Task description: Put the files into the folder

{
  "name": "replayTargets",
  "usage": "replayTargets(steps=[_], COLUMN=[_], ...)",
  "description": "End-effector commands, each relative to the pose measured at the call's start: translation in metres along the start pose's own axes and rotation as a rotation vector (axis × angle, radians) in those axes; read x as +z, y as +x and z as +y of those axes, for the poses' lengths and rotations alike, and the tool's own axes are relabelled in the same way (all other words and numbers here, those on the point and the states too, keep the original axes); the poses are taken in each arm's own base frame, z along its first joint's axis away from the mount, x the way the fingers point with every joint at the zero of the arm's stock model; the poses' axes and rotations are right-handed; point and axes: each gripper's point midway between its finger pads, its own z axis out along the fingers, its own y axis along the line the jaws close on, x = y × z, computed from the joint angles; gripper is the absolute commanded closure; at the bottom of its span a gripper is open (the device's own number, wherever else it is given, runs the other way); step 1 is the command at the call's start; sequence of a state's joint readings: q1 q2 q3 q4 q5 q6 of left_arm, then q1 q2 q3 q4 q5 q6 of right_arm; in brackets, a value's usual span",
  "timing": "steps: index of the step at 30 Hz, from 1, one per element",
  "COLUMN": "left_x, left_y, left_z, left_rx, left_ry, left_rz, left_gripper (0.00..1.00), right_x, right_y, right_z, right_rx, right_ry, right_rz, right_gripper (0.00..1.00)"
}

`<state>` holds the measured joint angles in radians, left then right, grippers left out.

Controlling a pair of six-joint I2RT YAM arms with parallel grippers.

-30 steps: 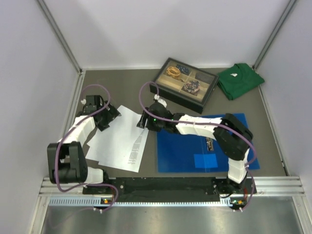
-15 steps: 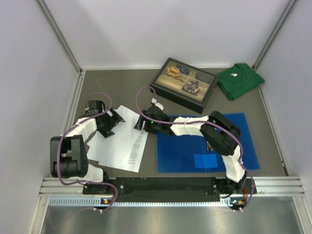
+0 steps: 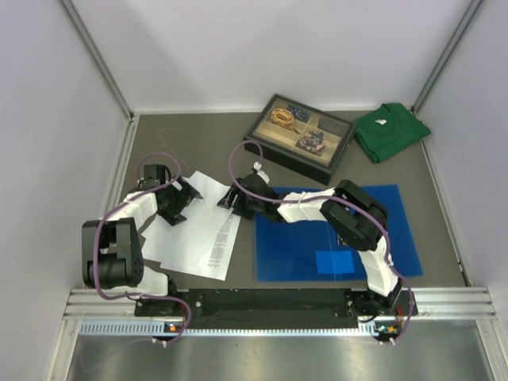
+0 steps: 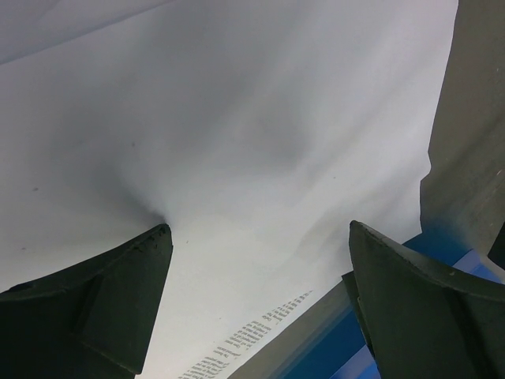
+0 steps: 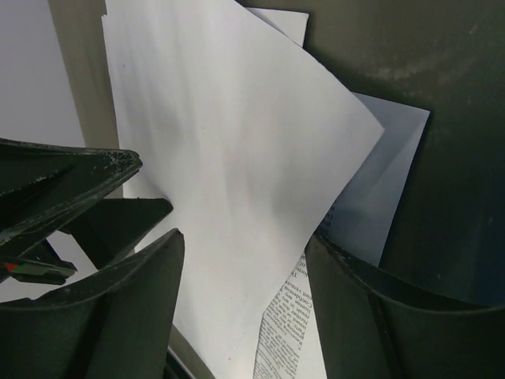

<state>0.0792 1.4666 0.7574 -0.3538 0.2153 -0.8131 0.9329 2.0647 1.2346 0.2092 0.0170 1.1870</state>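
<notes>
The files (image 3: 194,230) lie as a loose fan of white sheets on the grey table, left of the bright-blue folder (image 3: 381,230). My left gripper (image 3: 184,205) is low over the stack's upper left and stands wide open, with blank paper (image 4: 237,118) between its fingers. A strip of the folder (image 4: 316,359) shows at the lower right of the left wrist view. My right gripper (image 3: 230,200) is at the stack's upper right edge. It (image 5: 245,245) is open, its fingers apart astride a raised blank sheet (image 5: 229,142) and a printed one (image 5: 288,332).
A black-framed compartment tray (image 3: 302,139) sits behind the folder, and a folded green shirt (image 3: 390,131) lies at the back right. Walls close in the table on three sides. The right arm stretches across the folder's upper left.
The left gripper has come down and right onto the sheets and opened a little wider. The right arm's elbow has swung left, and its fingers stand slightly closer together.
</notes>
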Motion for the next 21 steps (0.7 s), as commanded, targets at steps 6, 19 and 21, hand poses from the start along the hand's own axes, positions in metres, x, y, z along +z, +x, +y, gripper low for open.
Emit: replayTargets(steps=[6,19,21], left_x=[0.006,0.004,0.000], left_y=[0.005,0.006,0.001], left_z=[0.021,0.021,0.018], left_rx=[-0.001,0.054,0.084], left_ry=[-0.081,-0.078,-0.074], left_rz=[0.014,0.033,0.018], left_gripper=[0.02,0.02,0.02], right_x=[0.009,0.003,0.001], right_y=[0.001,-0.010,-0.012], right_z=[-0.011,-0.005,0.008], right_rx=[0.114,-0.028,-0.091], right_ry=[-0.067,-0.059,-0.063], right_rz=[-0.043,-0.085,-0.094], right_gripper=[0.41,0.87,1.00])
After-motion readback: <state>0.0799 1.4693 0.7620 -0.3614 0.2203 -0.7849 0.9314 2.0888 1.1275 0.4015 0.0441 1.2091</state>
